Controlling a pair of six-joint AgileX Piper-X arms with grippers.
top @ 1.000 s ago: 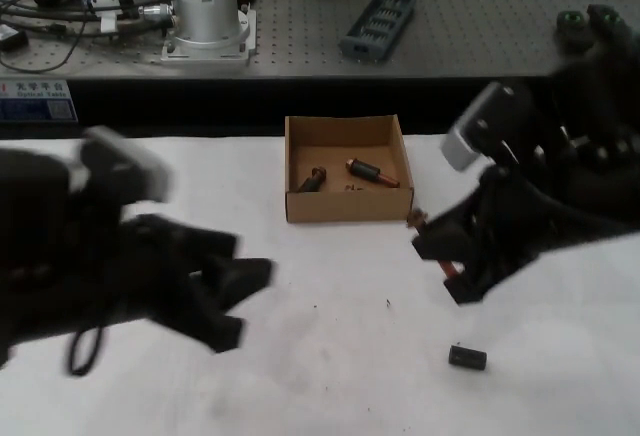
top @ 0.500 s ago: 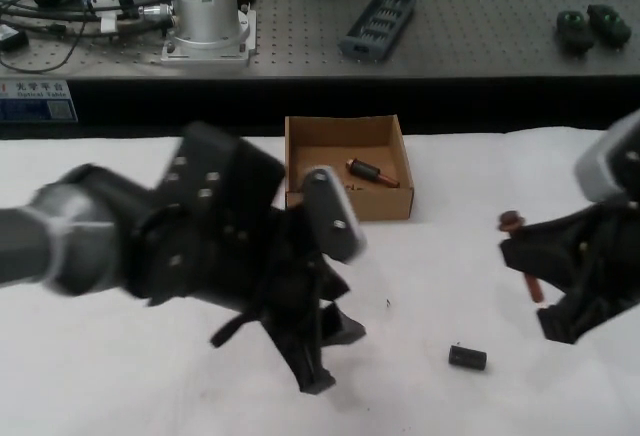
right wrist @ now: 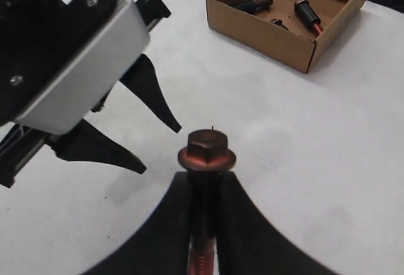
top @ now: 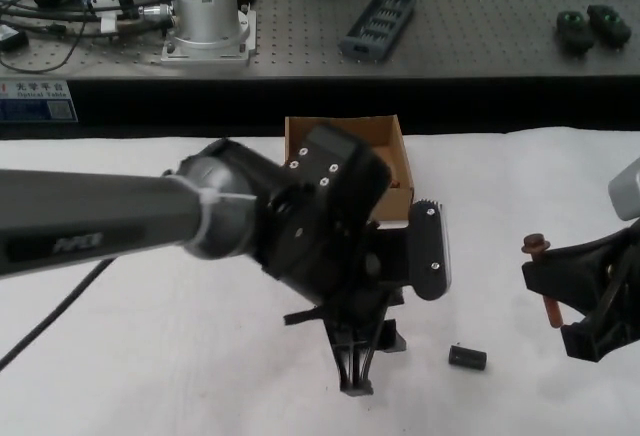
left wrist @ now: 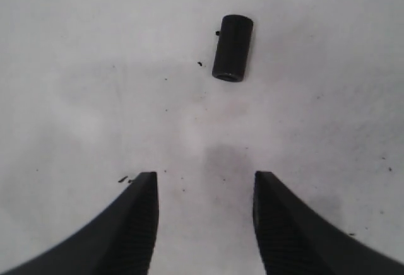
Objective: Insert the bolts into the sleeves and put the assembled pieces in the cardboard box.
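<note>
White cloth (top: pixel 120 356) over the bench, perforated metal table (top: pixel 480 36) behind; two arms, one loose sleeve, one bolt held.
Left gripper (left wrist: pixel 205 187): points down at the cloth near the middle of the bench, fingers apart with nothing between them. Black sleeve (left wrist: pixel 232 48): lies on its side on the cloth just ahead of those fingertips, untouched; in the high view it sits between the two arms. Right gripper (right wrist: pixel 203 190): held above the cloth at the right side, fingers clamped on the shank of a copper-coloured bolt (right wrist: pixel 205 155), whose hex head stands up above the fingertips. Cardboard box (right wrist: pixel 265 32): open, at the far edge of the cloth, partly behind the left arm in the high view; two assembled pieces (right wrist: pixel 306 15) lie inside.
</note>
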